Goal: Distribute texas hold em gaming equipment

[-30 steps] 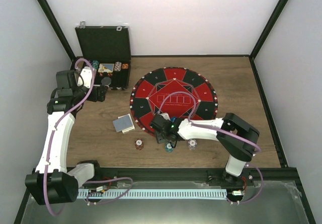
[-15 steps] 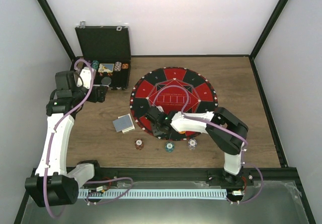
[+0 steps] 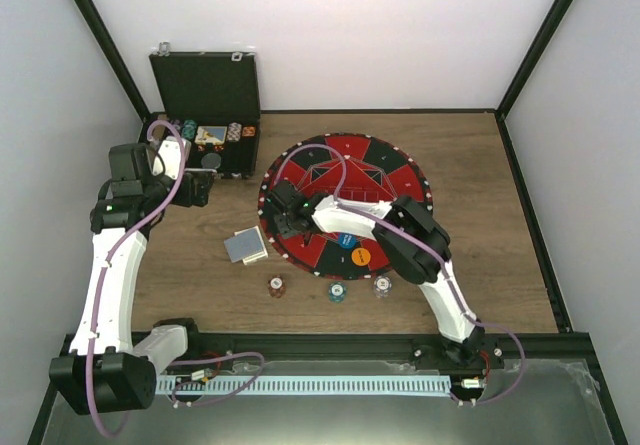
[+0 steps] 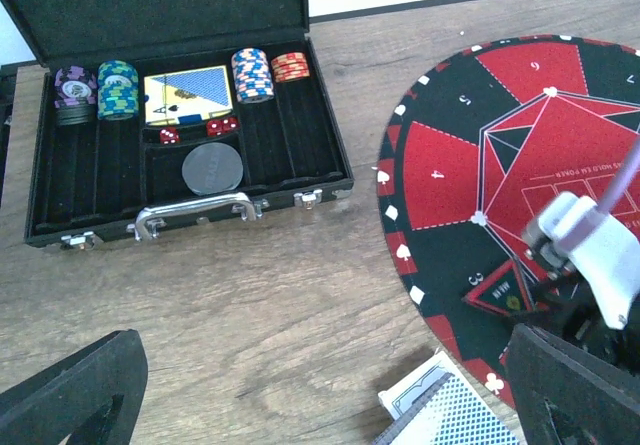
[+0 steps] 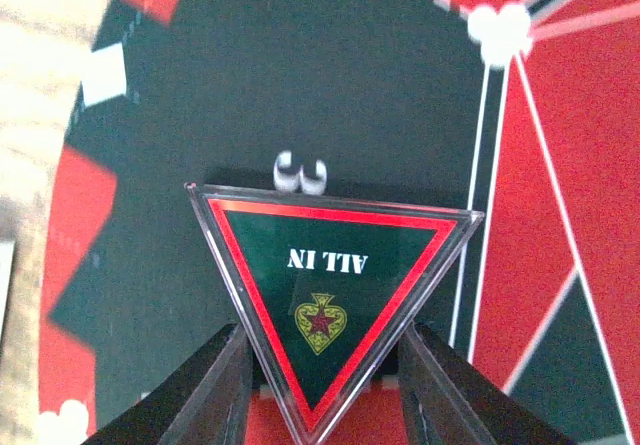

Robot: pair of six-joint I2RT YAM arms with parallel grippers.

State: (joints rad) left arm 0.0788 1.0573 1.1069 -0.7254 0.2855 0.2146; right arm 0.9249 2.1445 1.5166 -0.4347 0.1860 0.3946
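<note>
The right tool [image 5: 322, 350] pinches the see-through ALL IN triangle [image 5: 325, 285] at the dark number-three patch of the round mat [image 3: 392, 180], so it looks busy setting out game pieces, and next it should let go gently, while the left tool [image 4: 320, 405] hangs wide open near the black case [image 4: 180, 25].

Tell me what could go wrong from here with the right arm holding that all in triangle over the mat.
1. The right fingers pinch the ALL IN marker only at its narrow tip. The tapered edges could let it slip or twist out above the mat.
2. The right arm stretches across the mat close to the blue disc and orange disc. A low retreat might sweep them off their spots.
</note>
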